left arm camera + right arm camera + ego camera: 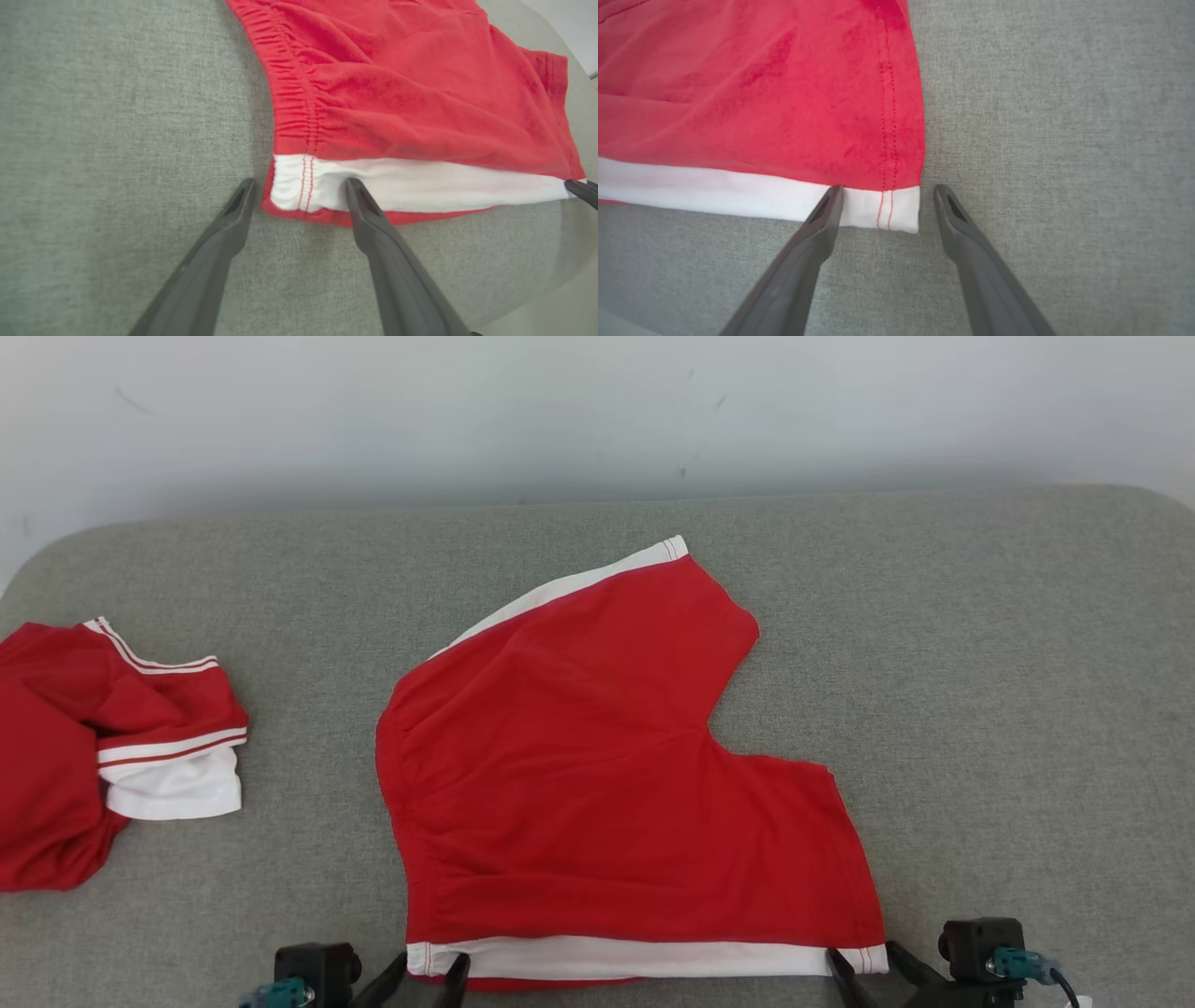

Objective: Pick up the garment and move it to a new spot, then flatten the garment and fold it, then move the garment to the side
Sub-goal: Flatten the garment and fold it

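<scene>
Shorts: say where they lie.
Head view: shorts lie centred on the table, near hem between left gripper and right gripper; another red garment lies far left.

A grey, fabric-covered desk [980, 663] with rounded far corners. A pair of red shorts [597, 775], trimmed in white, lies spread flat near the middle, the gathered waistband to the left and one white-banded side along the desk's near edge. Well apart, at the left edge, a crumpled red garment [84, 747] with white trim lies heaped.

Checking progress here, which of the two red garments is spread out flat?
The red shorts in the middle; the other red garment lies bunched at the left edge.
</scene>
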You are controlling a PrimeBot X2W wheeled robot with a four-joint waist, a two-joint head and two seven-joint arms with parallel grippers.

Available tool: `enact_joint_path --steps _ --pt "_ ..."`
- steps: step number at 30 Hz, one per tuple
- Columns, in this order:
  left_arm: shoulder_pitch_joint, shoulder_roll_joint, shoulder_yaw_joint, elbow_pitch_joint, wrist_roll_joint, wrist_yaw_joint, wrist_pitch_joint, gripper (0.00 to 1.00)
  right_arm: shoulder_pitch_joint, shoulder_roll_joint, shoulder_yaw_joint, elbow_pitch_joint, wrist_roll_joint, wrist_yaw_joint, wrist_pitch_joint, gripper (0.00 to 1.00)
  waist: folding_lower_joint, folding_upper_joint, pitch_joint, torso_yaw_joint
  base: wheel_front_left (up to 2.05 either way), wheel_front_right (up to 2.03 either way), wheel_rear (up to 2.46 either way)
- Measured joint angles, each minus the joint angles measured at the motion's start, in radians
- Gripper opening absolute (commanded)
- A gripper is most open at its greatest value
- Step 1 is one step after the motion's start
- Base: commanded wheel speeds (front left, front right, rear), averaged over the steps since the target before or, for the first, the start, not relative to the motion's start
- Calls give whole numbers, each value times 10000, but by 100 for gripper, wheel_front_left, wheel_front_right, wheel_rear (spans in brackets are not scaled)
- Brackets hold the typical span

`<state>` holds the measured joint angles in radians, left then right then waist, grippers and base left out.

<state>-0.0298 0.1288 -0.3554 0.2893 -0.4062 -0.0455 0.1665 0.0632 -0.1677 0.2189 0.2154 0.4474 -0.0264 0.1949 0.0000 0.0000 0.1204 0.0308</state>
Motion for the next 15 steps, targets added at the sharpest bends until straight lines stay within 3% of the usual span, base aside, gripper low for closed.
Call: enact_joint_path --steps 3,4,5,6,7,8,9,15 --pt "-227 56 -52 244 146 0 2 100 -136 23 71 201 2 15 109 100 0 0 8 9 0 0 0" --pt "-259 35 -25 290 125 -6 -2 100 -138 36 75 297 21 29 123 91 0 0 7 12 0 0 0" --pt "-289 8 -13 357 63 -82 -13 100 -153 54 69 380 52 56 125 41 0 -1 4 14 0 0 0" --pt "-343 -4 -15 456 10 -90 -12 100 -187 50 65 431 94 61 150 16 0 0 1 17 0 0 0" --pt "-389 -10 -29 525 -13 -117 4 54 -237 52 69 472 100 92 182 0 0 -1 -3 19 0 0 0" --pt "-397 -23 -23 550 -35 -163 2 13 -302 61 81 506 104 107 207 0 0 0 -8 21 0 0 0" --pt "-397 -44 -2 566 -77 -165 0 0 -335 81 92 535 140 176 209 0 0 0 -12 22 0 0 0" --pt "-393 -46 2 589 -82 -178 -65 0 -371 121 -50 619 307 299 75 0 0 0 -64 32 0 0 0"
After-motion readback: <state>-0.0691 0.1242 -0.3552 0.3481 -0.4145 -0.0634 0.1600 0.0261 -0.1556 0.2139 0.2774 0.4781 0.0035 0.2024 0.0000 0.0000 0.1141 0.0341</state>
